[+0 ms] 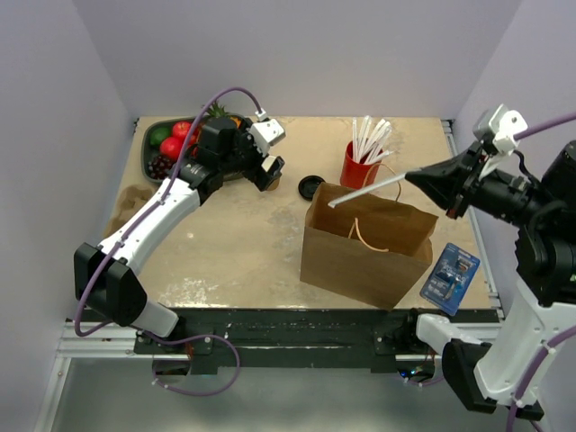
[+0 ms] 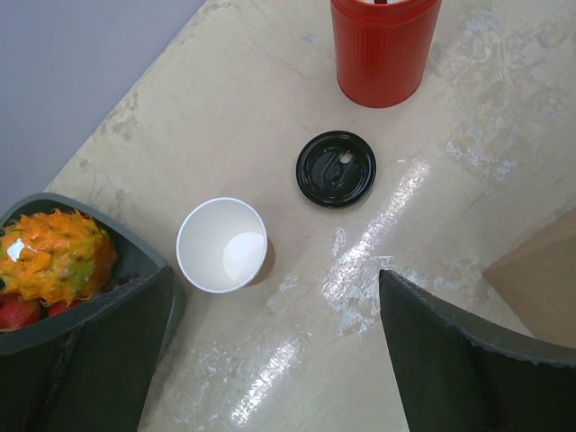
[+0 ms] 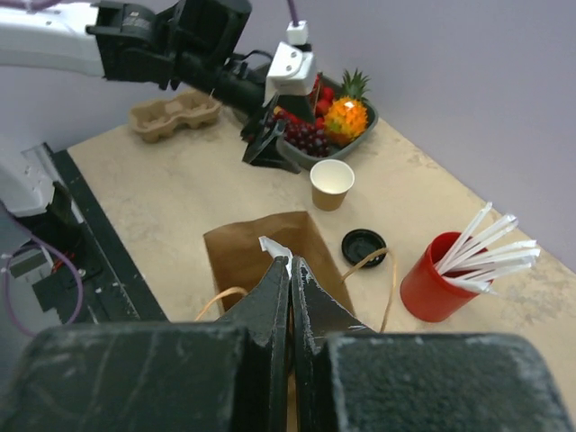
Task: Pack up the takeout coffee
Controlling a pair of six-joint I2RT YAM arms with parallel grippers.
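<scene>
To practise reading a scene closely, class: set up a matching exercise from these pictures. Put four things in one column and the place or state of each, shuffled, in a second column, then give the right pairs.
Things
1. paper cup
2. black lid
3. white straw
4. brown paper bag

Places and states
A. lies flat on the table beside the red cup
B. stands open, handles at its mouth
C. stands uncovered next to the fruit tray
D. pinched in the shut right gripper

Pairs: 1-C, 2-A, 3-D, 4-B
</scene>
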